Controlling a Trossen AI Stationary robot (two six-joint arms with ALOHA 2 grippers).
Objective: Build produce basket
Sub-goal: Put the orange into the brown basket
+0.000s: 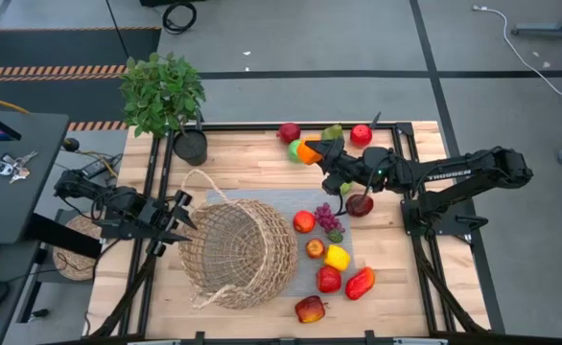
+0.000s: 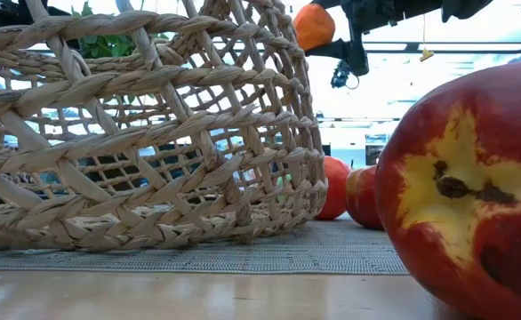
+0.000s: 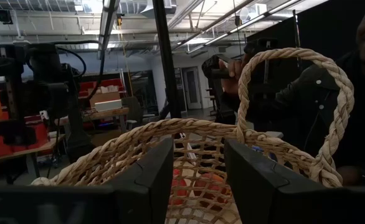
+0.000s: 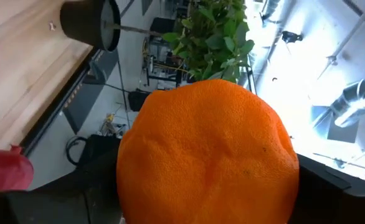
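Note:
The tan wicker basket (image 1: 238,254) stands upright on the grey mat (image 1: 350,247), its mouth facing up and one looped handle (image 3: 294,106) standing up. My left gripper (image 1: 185,218) is open at the basket's left rim (image 3: 189,127). My right gripper (image 1: 317,153) is shut on an orange (image 1: 308,151), high over the table's far middle; the orange also shows in the low view (image 2: 314,25). Several red, orange and yellow pieces and purple grapes (image 1: 329,218) lie to the right of the basket. My left gripper's two fingers (image 3: 145,177) stand level in front of the basket's rim, pointing toward the table's right; I cannot tell whether they touch it. My right gripper pinches the orange (image 4: 207,155) between its two fingers, reaching roughly level from the table's right. The orange hides the fingertips. It is lifted clear of the table.
A leafy potted plant (image 1: 163,91) stands at the far left corner. Red and green fruits (image 1: 289,132), (image 1: 361,134) lie along the far edge, and a red apple (image 1: 360,203) lies under my right arm. A red-yellow fruit (image 2: 474,178) lies near the front edge. A person (image 3: 338,93) is beyond the table.

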